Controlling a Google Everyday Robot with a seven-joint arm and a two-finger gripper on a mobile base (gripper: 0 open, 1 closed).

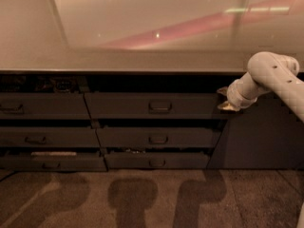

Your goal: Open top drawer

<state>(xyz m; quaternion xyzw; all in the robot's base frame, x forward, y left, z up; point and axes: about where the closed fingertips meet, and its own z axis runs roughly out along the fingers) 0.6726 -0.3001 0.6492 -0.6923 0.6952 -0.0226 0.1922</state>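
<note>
The top drawer (118, 106) is the wide dark grey front just under the countertop, in the middle column. Its small loop handle (160, 107) sits at the centre of the front. A dark gap shows between the front and the countertop; the tray inside is hidden. My gripper (223, 99) is at the right end of this drawer front, far to the right of the handle, on the white arm (266, 77) that comes in from the right. Its two fingertips are closed.
Two shorter drawers (156, 138) lie below the top one, stepped outward. A narrower column of drawers (42, 107) stands at the left. A pale countertop (142, 56) runs above. A dark cabinet panel (261, 137) is at the right, carpet (142, 198) below.
</note>
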